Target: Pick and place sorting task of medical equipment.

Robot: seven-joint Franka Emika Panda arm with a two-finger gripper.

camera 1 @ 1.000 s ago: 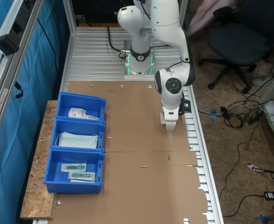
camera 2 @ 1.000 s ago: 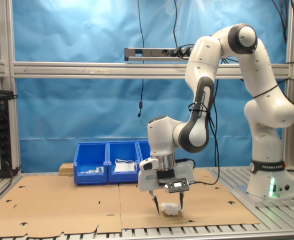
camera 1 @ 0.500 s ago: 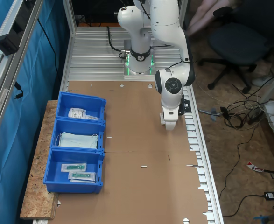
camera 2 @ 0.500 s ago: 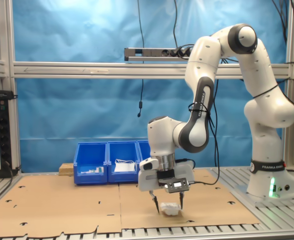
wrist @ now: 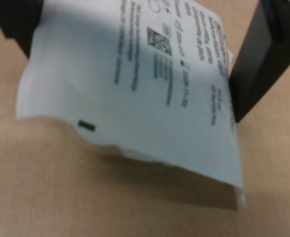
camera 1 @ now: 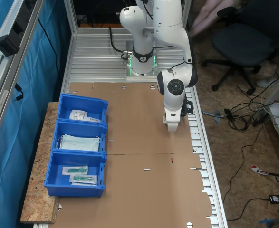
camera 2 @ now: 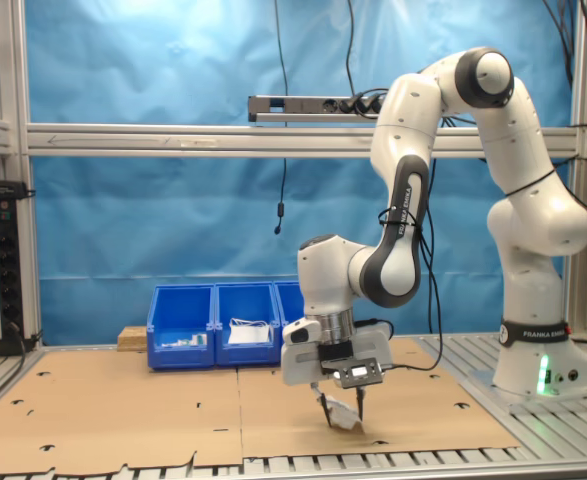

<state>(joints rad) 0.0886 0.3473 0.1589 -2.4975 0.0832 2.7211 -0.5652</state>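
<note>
The gripper (camera 2: 342, 412) is closing on a white sachet (wrist: 145, 94) between its 2 black fingers (wrist: 263, 54), the sachet tilted just above the brown cardboard (camera 2: 123, 410).

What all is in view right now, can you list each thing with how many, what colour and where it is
White sachet: one, white with dark print, tilted between the jaws just above the cardboard near the table's front edge in the second exterior view.
Blue bins: three, blue, in a row at the first exterior view's left.
Face masks: pale blue, count unclear, in the middle bin.
Clear packets: two, clear with teal-green items, in the bin nearest the first exterior view's bottom.
White packets: white, count unclear, in the bin nearest the arm's base.
Cardboard sheet: brown, covering the table.
Office chair: one, dark, first exterior view's upper right.
Gripper: one, white arm, dark jaws closing on the sachet.
</note>
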